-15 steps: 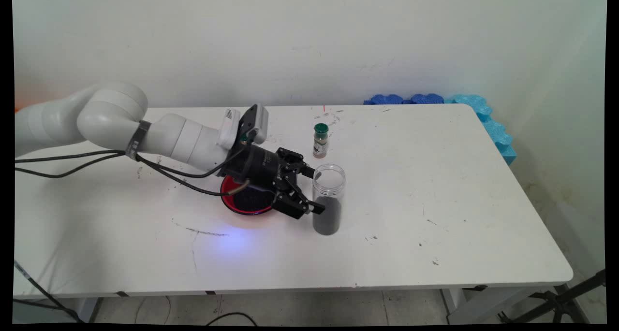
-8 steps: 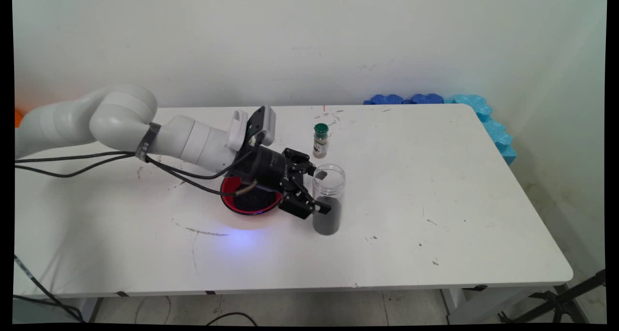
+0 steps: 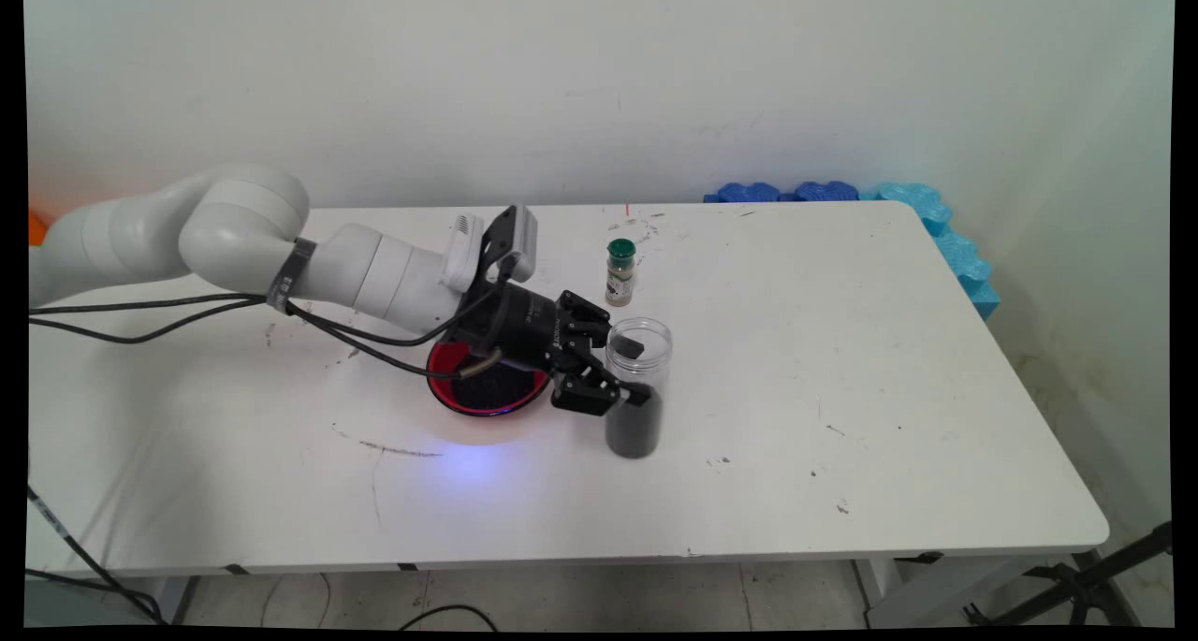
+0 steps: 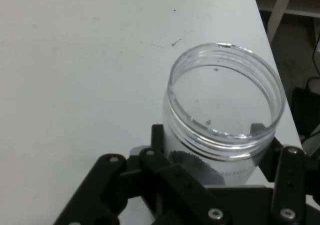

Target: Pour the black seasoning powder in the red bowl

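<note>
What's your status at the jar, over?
Gripper astride the clear jar, fingers either side, grip not confirmed. Jar upright, lidless, dark grains in its lower half. Red bowl under the wrist; green-capped spice bottle stands behind, apart.

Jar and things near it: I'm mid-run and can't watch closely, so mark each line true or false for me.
1. The jar stands upright with no lid. True.
2. The end effector has a finger on each side of the jar. True.
3. The jar is filled to the brim with dark grains. False: only its lower part is dark; the upper part is clear.
4. The green-capped bottle lies on its side. False: it stands upright, behind the jar.
5. The red bowl sits left of the jar. True.
</note>
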Controlling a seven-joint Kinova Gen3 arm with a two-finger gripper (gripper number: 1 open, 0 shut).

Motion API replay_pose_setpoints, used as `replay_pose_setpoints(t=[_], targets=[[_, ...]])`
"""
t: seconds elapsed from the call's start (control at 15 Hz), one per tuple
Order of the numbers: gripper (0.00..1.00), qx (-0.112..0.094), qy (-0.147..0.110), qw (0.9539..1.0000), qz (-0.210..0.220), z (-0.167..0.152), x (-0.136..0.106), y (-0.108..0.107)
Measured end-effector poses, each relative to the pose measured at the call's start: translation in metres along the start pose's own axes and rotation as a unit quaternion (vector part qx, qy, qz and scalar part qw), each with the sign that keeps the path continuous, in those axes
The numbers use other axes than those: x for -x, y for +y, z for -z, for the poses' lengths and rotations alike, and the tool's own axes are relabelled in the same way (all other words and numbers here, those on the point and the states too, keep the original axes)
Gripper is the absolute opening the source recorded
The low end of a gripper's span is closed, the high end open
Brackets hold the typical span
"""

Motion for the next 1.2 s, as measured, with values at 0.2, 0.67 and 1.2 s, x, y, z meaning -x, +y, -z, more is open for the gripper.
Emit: replay_pose_setpoints(t=[0.2, 0.67, 1.2], targets=[[0.00, 0.000, 0.000, 1.0000, -0.001, 0.007, -0.002, 0.001], [0.00, -0.010, -0.002, 0.9999, 0.008, 0.056, -0.014, 0.006], [0.00, -0.008, -0.012, 0.9996, 0.025, 0.141, -0.036, 0.022]])
